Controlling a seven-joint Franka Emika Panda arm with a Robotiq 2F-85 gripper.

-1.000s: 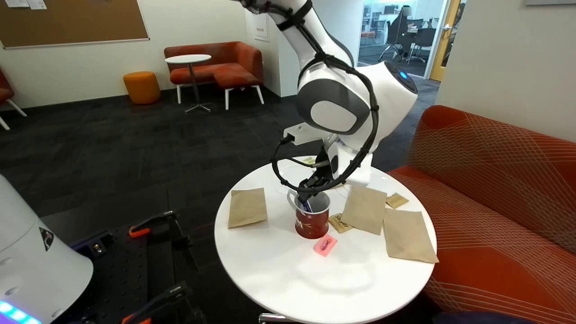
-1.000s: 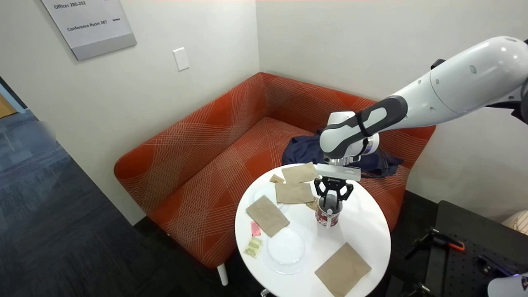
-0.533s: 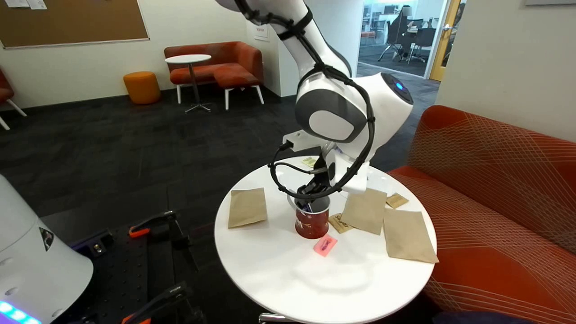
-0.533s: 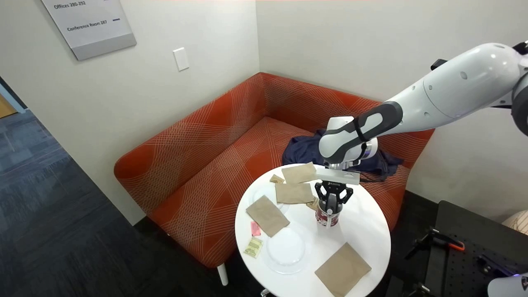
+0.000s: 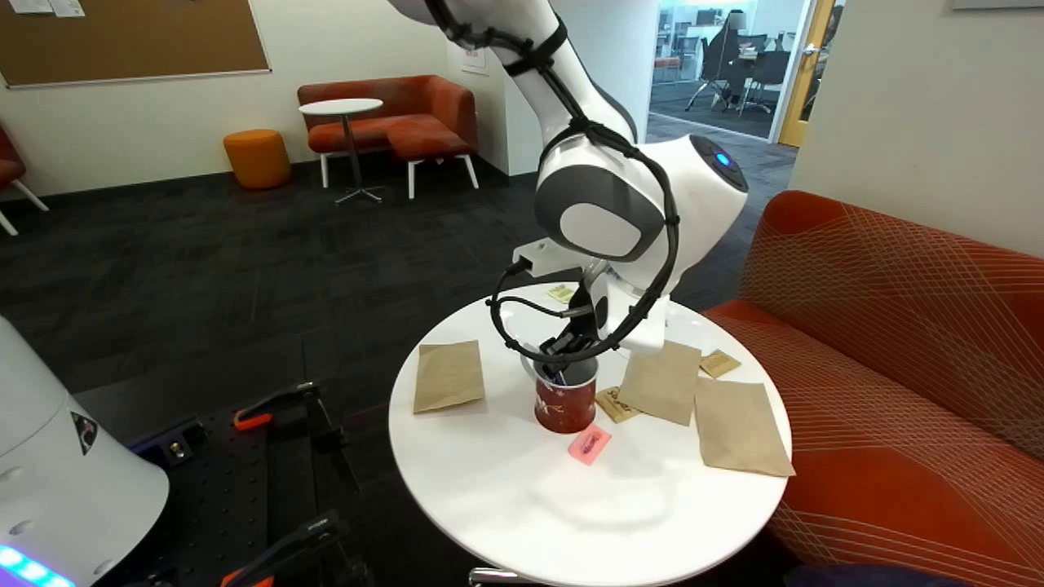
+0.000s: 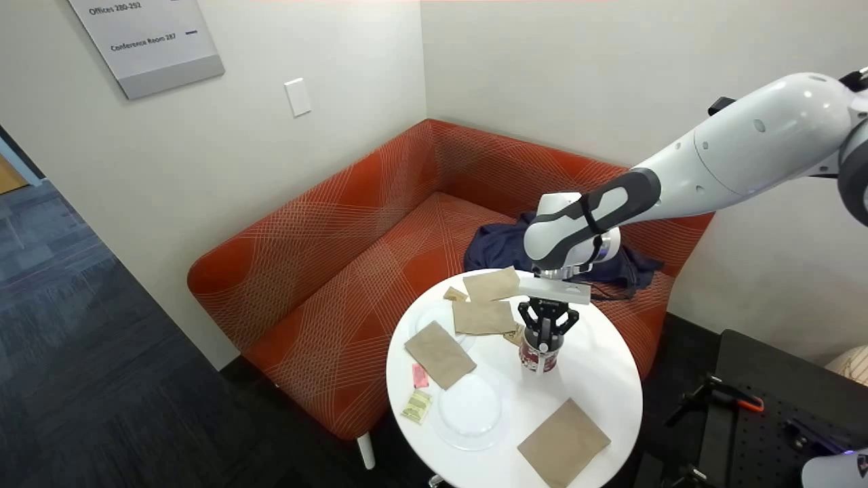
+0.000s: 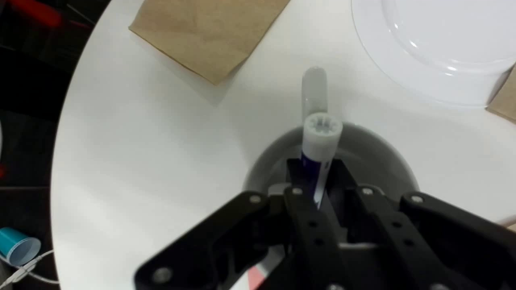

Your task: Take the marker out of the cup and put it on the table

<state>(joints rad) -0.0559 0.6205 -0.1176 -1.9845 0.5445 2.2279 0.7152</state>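
The dark red cup [image 5: 564, 410] stands upright on the round white table [image 5: 506, 497]. It also shows in an exterior view [image 6: 528, 358] with its pale handle facing that camera. The marker [image 7: 322, 137] stands tilted in the cup, its white end up towards the handle side, with a purple-blue and white body. In the wrist view my gripper [image 7: 315, 171] reaches down into the cup mouth with its fingers against both sides of the marker, shut on it. The gripper [image 6: 544, 339] hides the cup's far inside. The marker's lower end is hidden.
Brown napkins [image 5: 449, 375] lie around the cup, with more napkins [image 5: 661, 381] on its other side. A pink packet [image 5: 590, 444] lies close to the cup's base. Clear plates [image 6: 469, 407] lie on the table. A red sofa [image 5: 881, 424] stands along the table's edge.
My gripper has moved down a little into the cup, and its fingers have come together on the marker. The cup has not moved.
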